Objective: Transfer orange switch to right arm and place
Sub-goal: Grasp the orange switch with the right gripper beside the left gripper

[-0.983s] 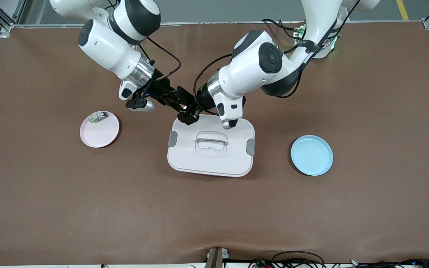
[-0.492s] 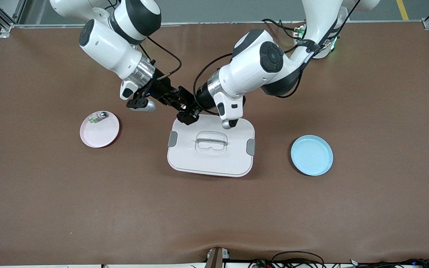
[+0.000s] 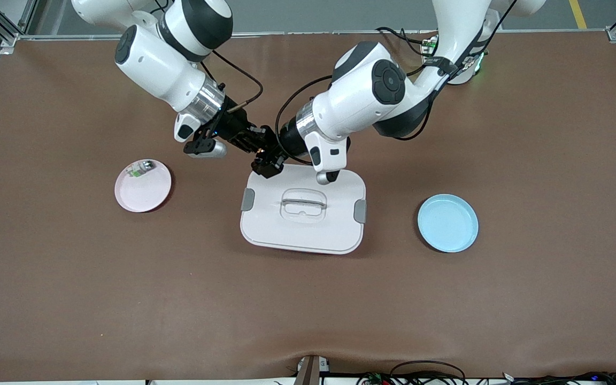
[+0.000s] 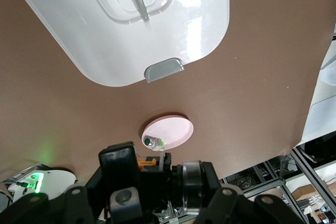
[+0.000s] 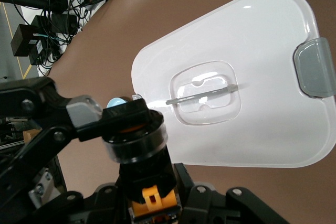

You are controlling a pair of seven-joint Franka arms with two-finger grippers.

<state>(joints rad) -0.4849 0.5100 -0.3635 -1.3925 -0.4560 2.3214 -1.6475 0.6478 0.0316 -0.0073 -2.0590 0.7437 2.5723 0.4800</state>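
The orange switch (image 3: 262, 154) hangs in the air between my two grippers, over the corner of the white lid toward the right arm's base. It is a black stubby cylinder (image 5: 137, 145) with a silver collar and an orange clip at its base. My right gripper (image 3: 257, 148) (image 5: 152, 204) is shut on that base end. My left gripper (image 3: 268, 162) (image 5: 122, 120) is shut on the button end. In the left wrist view the black body, silver collar and an orange bit of the switch (image 4: 148, 162) show at my left gripper (image 4: 157, 181).
A white lidded box (image 3: 302, 227) with grey latches lies mid-table below the grippers. A pink plate (image 3: 145, 195) holding a small white-and-green part (image 3: 138, 170) sits toward the right arm's end. A blue plate (image 3: 447, 224) sits toward the left arm's end.
The right gripper's fingers have closed onto the switch, which the left gripper kept holding. Both hands shifted only slightly.
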